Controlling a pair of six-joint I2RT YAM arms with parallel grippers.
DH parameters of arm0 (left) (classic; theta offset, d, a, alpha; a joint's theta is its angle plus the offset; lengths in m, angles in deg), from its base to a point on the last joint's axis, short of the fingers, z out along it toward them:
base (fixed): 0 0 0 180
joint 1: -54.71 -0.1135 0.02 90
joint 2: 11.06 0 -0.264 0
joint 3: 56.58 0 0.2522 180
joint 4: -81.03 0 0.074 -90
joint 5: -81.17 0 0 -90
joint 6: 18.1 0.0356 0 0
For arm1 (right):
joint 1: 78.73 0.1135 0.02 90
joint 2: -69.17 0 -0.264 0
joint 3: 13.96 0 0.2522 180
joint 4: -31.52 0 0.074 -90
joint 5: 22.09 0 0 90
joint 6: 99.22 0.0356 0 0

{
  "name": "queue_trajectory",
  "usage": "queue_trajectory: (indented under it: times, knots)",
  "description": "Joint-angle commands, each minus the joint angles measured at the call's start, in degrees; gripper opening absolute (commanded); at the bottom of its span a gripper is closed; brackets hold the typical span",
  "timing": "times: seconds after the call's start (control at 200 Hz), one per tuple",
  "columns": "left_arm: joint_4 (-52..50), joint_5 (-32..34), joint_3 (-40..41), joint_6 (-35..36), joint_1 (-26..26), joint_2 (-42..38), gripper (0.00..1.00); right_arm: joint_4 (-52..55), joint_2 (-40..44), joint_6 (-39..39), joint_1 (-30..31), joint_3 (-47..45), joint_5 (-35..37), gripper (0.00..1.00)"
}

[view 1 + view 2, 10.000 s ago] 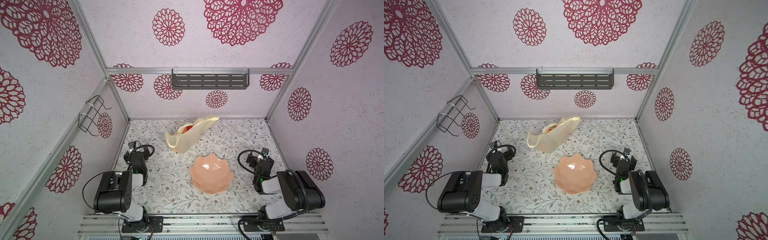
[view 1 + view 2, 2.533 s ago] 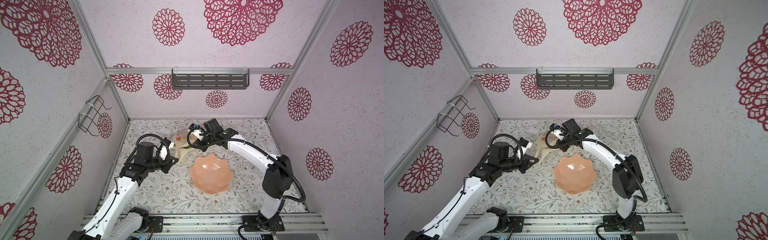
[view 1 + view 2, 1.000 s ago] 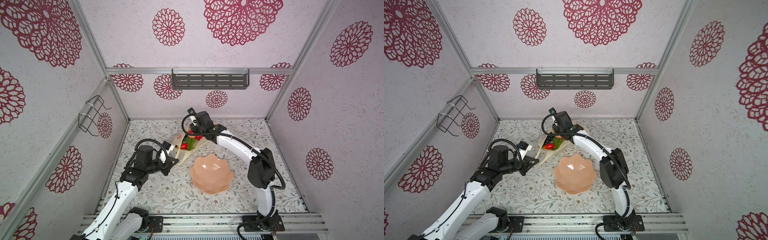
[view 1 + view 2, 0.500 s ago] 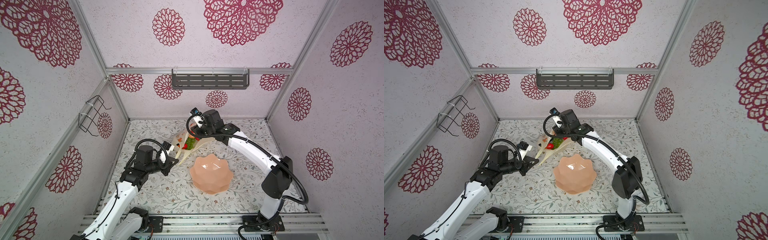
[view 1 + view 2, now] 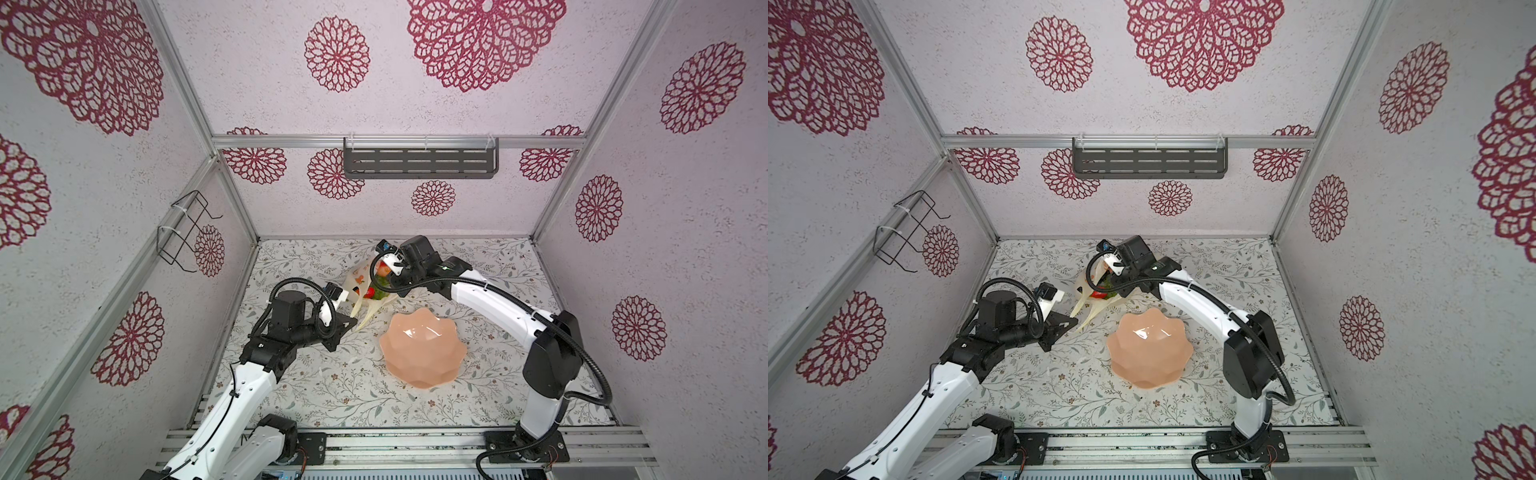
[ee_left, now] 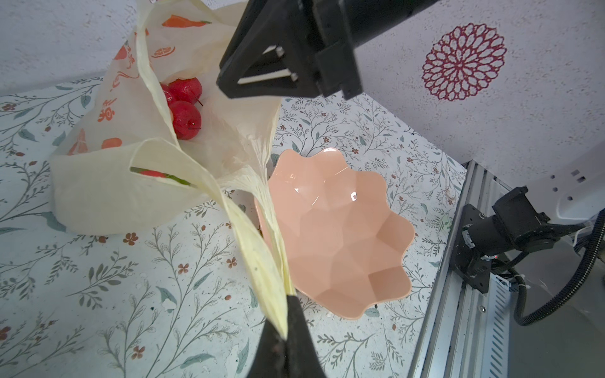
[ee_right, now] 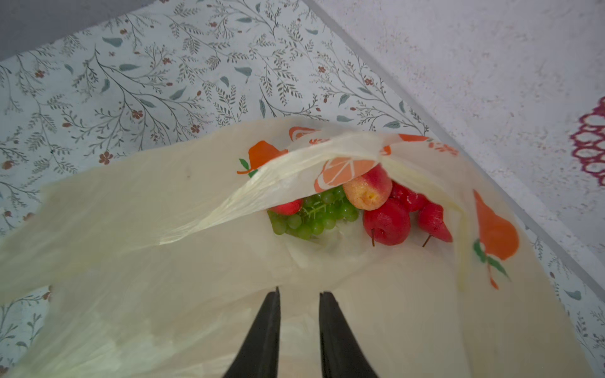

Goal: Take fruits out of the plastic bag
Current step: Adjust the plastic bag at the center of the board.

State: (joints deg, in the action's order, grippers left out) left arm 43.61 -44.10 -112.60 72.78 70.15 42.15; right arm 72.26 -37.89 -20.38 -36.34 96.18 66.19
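Bowl (image 5: 422,357), peach-pink & scalloped, sat empty nearest the arm bases, w/ the left gripper (image 6: 288,311) just left of it, fingers pressed together on the plastic bag's (image 6: 108,193) handle strips (image 6: 252,235), which ran taut toward the bowl side. Bag lay on the floral tabletop (image 5: 316,386) behind the bowl, mouth agape, w/ a green grape bunch (image 7: 314,216), round red fruits (image 7: 386,225) & a red-yellow mango shape (image 7: 368,191) all inside, none out yet. Right gripper (image 7: 299,291) hung at the mouth, farthest back, jaws narrowly spread w/ nothing seen between them, so the step looked like the reach-in for the 1st fruit. Next move prob. calls for going deeper under the loose film flap & closing on one fruit only, not the film.
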Motion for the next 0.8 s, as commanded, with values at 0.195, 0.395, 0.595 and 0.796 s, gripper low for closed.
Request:
queue_trajectory:
  times: [0.195,0.395,0.595,0.796]
  knots:
    - [0.27,-0.57,0.16,0.88,-0.4,-0.37,0.0,-6.96,-11.03,-1.24,0.16,11.04,2.63,0.33]
    - [-0.07,-0.64,0.42,0.65,-0.41,-1.04,0.0,-8.79,-19.57,4.87,-0.61,24.75,8.41,0.44]
    - [-0.24,1.7,0.51,0.8,-0.41,-2.01,0.0,-5.3,-26.51,10.49,-3.2,39.06,15.94,0.64]
    - [-0.51,13.26,-0.27,-0.41,-0.42,-3.23,0.0,-2.37,-26.8,11.69,-5.34,40.73,21.09,0.69]
